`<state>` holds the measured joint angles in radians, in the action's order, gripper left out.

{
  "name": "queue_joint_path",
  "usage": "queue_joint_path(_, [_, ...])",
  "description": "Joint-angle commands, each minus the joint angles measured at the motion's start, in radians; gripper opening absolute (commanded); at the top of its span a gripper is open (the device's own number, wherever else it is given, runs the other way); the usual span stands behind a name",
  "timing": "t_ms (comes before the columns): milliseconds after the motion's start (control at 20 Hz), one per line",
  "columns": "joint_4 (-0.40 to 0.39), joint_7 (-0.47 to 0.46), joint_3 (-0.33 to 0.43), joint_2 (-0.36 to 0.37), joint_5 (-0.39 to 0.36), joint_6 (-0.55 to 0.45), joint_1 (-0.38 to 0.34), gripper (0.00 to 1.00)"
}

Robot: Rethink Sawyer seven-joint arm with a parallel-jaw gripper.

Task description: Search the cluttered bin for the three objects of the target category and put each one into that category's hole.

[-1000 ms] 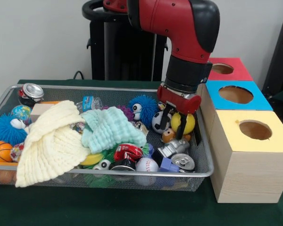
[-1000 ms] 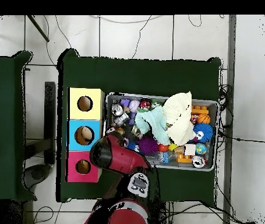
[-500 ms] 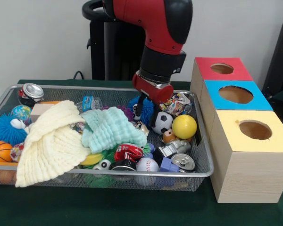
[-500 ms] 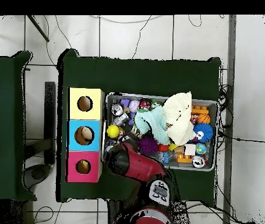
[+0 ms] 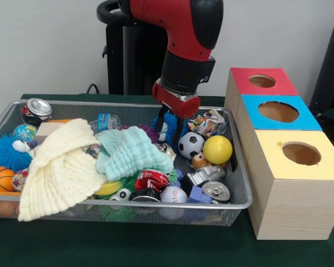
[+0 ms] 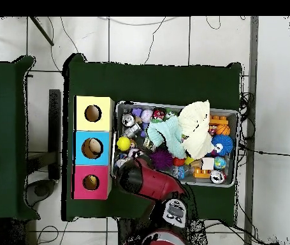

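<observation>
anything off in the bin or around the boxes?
Nothing spilled or damaged. Two cloths, cream and mint, lie draped over the bin's clutter, hiding what's beneath. Gripper hangs by the blue fuzzy toy.

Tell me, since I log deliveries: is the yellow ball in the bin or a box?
In the bin: the yellow ball lies beside the soccer ball, outside every box hole.

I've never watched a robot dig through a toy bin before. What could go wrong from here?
The gripper hangs among tightly packed toys by the blue fuzzy toy and soccer ball; it may nudge or grab the wrong one. The cloths cover part of the bin, so targets could stay hidden. The yellow ball could roll if bumped.
</observation>
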<state>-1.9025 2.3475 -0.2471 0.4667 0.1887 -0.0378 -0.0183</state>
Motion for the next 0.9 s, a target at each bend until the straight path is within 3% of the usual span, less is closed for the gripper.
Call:
queue_joint_path(50, [-0.002,0.107,0.024,0.012,0.006,-0.079,0.045,1.00])
queue_joint_path(400, [0.034,0.098,0.044,0.009,0.003,-0.043,0.076,1.00])
queue_joint_path(900, [0.085,0.128,0.082,-0.080,0.031,0.026,0.079,1.00])
